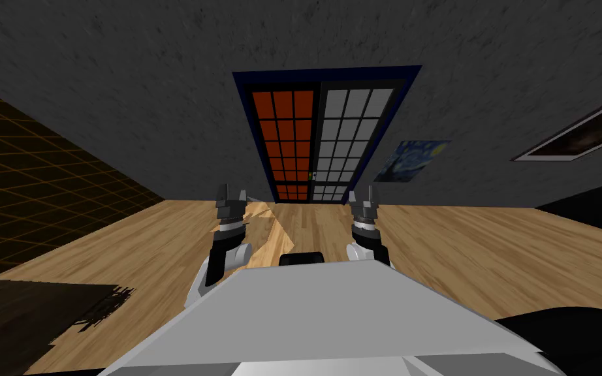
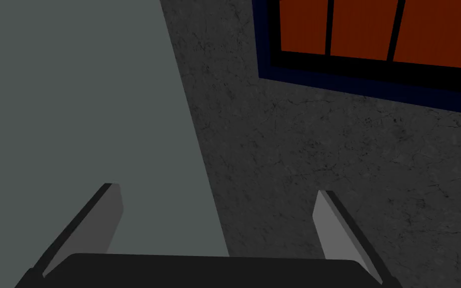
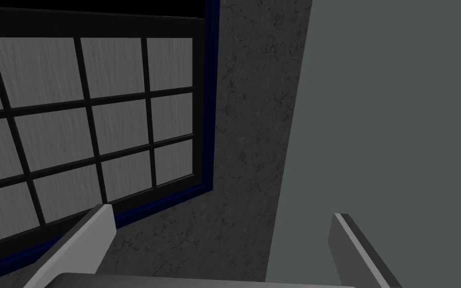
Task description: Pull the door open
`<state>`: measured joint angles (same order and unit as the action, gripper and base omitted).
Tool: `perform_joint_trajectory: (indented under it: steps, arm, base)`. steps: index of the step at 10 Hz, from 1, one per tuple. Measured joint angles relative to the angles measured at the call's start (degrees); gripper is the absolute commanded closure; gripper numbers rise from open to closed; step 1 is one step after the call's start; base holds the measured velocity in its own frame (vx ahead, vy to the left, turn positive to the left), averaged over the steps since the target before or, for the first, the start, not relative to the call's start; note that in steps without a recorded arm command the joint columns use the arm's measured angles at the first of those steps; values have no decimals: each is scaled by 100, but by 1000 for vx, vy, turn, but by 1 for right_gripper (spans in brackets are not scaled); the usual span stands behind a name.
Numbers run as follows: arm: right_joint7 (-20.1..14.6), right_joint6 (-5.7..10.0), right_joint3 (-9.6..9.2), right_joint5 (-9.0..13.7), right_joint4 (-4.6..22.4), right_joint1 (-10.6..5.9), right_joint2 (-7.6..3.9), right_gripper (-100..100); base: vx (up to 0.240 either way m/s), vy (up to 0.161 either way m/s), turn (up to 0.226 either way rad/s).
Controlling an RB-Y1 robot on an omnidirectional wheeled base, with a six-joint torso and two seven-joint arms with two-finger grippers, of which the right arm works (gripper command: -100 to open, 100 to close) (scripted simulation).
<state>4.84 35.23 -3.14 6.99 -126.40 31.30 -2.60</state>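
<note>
open wood floor (image 1: 476, 241) runs to the door (image 1: 322, 140), straight ahead in the dark wall: blue frame, orange panes left, grey right. left gripper (image 1: 231, 192) and right gripper (image 1: 363, 194) spread wide, well short of it.

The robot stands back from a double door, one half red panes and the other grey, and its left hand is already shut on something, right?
Not quite. The left hand is open and holds nothing, as the left wrist view shows. The rest is right: the robot stands back from the double door, one half red panes and the other grey.
</note>
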Motion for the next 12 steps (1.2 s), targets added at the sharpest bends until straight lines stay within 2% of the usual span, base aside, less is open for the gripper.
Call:
perform_joint_trajectory:
  steps: [5,6,12]
  arm:
    - [-448,84,139,220,483,-103,-83,-100]
    - [-553,99,192,276,636,-182,-104,-100]
    - [-1279,253,434,630,1427,-363,-238,-100]
  base:
    - [77,-19,150]
    - [80,-22,141]
    - [79,-30,174]
